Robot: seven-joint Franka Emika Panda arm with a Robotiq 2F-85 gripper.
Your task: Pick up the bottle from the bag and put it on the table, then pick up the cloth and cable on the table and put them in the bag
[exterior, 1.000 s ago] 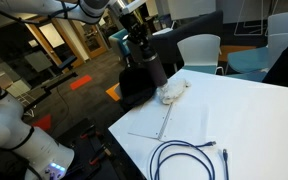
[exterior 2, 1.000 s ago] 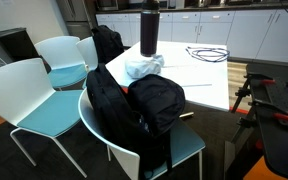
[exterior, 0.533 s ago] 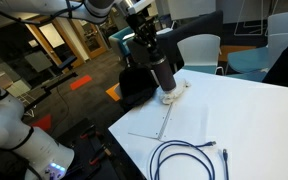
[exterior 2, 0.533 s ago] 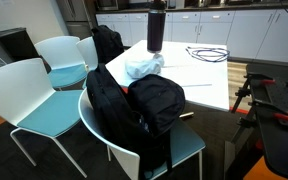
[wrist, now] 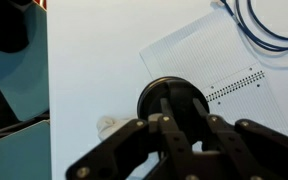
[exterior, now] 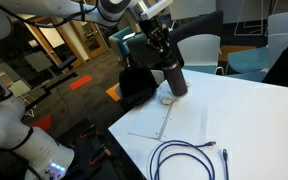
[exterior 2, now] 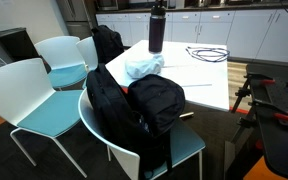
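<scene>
One risk: the tall dark cylindrical bottle (exterior: 176,80), tilted at upper centre, could topple if set on the white-grey cloth bundle (exterior 2: 144,66).
End effector (wrist: 171,103): clamped on the bottle's top.

In an exterior view the camera stands high, close to the table (exterior: 254,120) corner, facing down. In an exterior view it sits low, farther back, bag (exterior 2: 149,105) at 6 o'clock. Wrist view faces straight down, close. All share bottle (exterior: 175,78) (exterior 2: 156,30) (wrist: 184,90) and cable (exterior: 189,158) (exterior 2: 206,53) (wrist: 256,36).
</scene>
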